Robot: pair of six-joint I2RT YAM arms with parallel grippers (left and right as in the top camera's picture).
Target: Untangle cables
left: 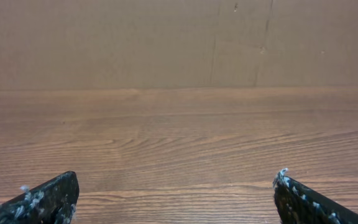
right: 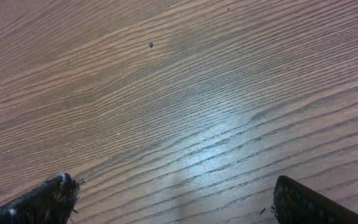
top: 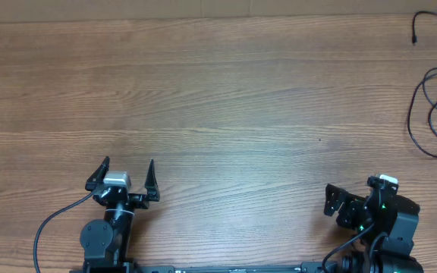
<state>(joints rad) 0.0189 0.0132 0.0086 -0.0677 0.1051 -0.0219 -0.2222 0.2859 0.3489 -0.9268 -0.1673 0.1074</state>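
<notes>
Wood-grain table (top: 218,91) stretched under me. My left gripper (top: 127,163) and right gripper (right: 174,183) both gaped wide, holding nothing. The cables (top: 429,114) lay loose, well ahead of the right gripper and off to its right.

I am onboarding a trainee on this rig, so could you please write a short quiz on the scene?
1. True or false: the left gripper holds a cable.
2. In the overhead view, the cables lie: A at the far right edge; B in the centre; C between the two arms.
3. Which gripper is nearer the cables?
Key: 1 false, it is open and empty; 2 A; 3 the right gripper.
</notes>
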